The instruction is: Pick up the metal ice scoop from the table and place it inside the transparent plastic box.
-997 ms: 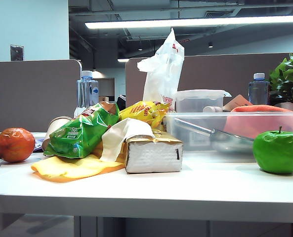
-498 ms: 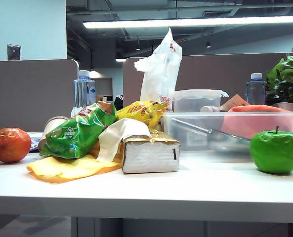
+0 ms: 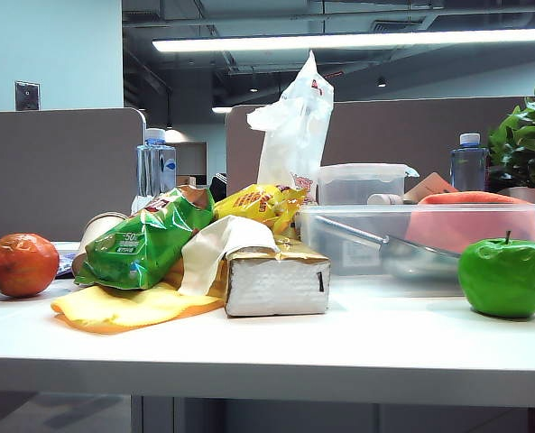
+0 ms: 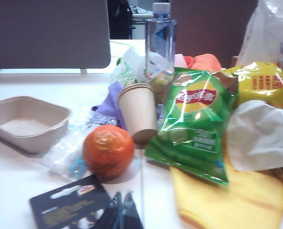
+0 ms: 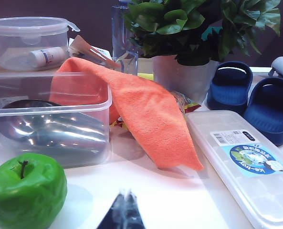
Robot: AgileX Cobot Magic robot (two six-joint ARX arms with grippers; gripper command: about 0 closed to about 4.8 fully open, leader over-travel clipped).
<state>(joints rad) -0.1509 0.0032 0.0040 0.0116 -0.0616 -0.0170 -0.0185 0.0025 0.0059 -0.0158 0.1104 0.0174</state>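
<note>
Polished steel, the metal ice scoop lies inside the transparent plastic box on the white tabletop, behind a glossy green apple. Left wrist view: left gripper, jaws together, near a dimpled orange. Right wrist view: right gripper, jaws together, beside the apple.

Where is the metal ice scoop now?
In the exterior view, the metal ice scoop lies inside the transparent plastic box on the right, behind the green apple.
</note>
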